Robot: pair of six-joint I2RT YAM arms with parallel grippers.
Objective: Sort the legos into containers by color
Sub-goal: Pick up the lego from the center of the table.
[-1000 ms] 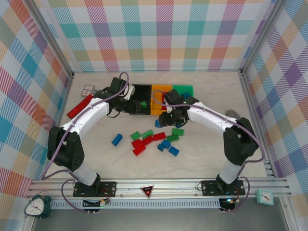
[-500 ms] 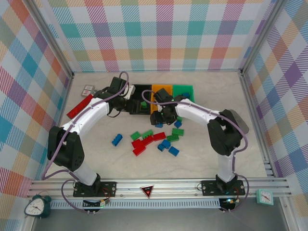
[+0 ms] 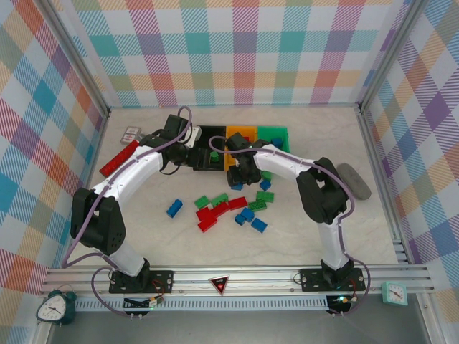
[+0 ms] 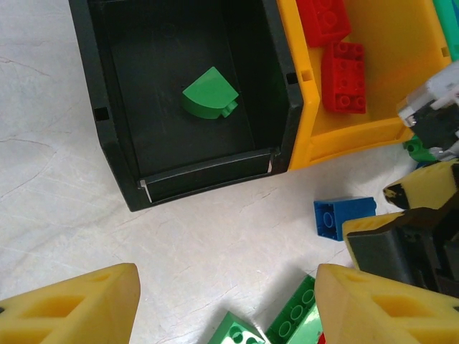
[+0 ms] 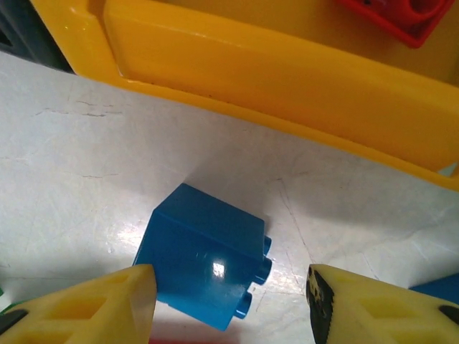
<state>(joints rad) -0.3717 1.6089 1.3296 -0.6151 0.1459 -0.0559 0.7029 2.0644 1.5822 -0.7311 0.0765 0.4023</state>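
- Top external view: three bins stand in a row at the far middle of the table (image 3: 344, 229); the black bin (image 3: 209, 132) is on the left, the orange bin (image 3: 240, 132) in the middle, the green bin (image 3: 274, 132) on the right
- both arms reach to the near side of that row; the left gripper (image 3: 195, 160) hangs by the black bin, the right gripper (image 3: 244, 172) by the orange bin's near wall
- loose legos (image 3: 229, 208) in red, green and blue lie scattered nearer the bases, with one blue piece (image 3: 174, 208) apart on the left; a grey oval pad (image 3: 353, 180) lies well to the right
- Left wrist view: the left gripper (image 4: 226, 287) stands wide apart over bare table, nothing between its fingers
- the black bin (image 4: 107, 143) holds a single green rounded piece (image 4: 208, 93); the orange bin (image 4: 344, 136) touches it on the right and holds red bricks (image 4: 337, 68)
- a blue brick (image 4: 343, 215) lies on the table just near of the orange bin, beside the right gripper's body
- Right wrist view: the right gripper (image 5: 229, 287) straddles the blue brick (image 5: 204, 261); its jaws are parted, the left finger at the brick's corner and a clear gap on the right, so it is not clamped; the brick rests on the table just near of the orange bin (image 5: 287, 79)
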